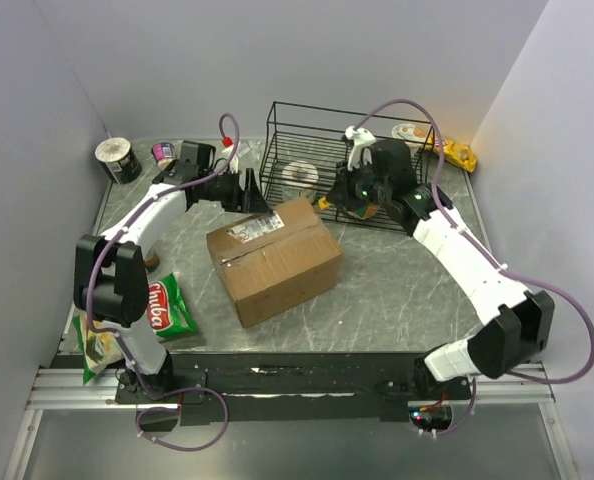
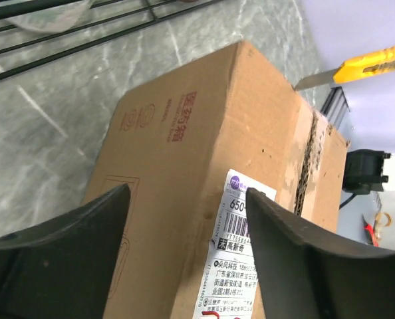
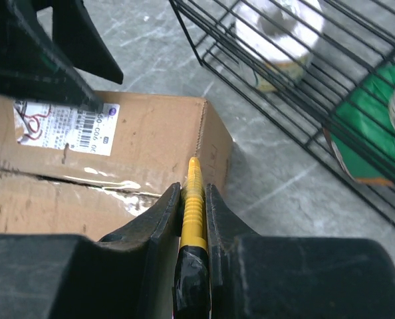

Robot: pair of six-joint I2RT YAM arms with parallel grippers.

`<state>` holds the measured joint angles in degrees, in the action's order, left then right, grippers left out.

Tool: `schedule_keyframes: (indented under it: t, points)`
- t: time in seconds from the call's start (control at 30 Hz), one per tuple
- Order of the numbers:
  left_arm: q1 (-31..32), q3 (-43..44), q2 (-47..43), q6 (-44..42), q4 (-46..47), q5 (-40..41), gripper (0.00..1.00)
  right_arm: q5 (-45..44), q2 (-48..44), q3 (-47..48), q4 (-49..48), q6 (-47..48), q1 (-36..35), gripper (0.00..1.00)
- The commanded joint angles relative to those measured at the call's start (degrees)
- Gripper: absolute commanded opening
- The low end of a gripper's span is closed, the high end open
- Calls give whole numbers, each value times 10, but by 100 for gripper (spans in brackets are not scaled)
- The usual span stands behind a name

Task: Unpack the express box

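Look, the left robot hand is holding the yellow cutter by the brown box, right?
Not quite. It is the right gripper that holds the yellow cutter by the express box, not the left one. The right wrist view shows the cutter pinched between its fingers. The left gripper is open above the box with nothing in it.

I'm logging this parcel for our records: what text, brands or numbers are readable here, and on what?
"tuba", roughly, rotated: red oval on the green snack bag.
"650", then cut off: white label on the express box.
Red Chinese characters on the box side: not readable with confidence.
Label's fine print and barcode digits: too small.
No text seen on the yellow knife.
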<state>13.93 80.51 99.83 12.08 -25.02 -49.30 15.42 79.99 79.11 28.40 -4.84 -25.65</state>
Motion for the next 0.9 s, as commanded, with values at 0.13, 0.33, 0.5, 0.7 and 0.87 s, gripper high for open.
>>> schedule_keyframes:
  t: [0.13, 0.33, 0.5, 0.7, 0.87]
  points:
    - [3, 0, -10, 0, 0, -18, 80, 13, 54, 65, -1, 9, -29, 0]
    - [29, 18, 41, 23, 15, -32, 77, 4, 36, 38, 0, 18, -30, 0]
    - [31, 3, 50, 57, 28, 3, 64, -7, 11, 12, 9, 29, -31, 0]
    - [31, -5, 53, 62, 29, 25, 50, -11, -32, -24, 29, 29, -30, 0]
    - [31, -11, 50, 60, 27, 39, 40, -24, -62, -55, 44, 4, -33, 0]
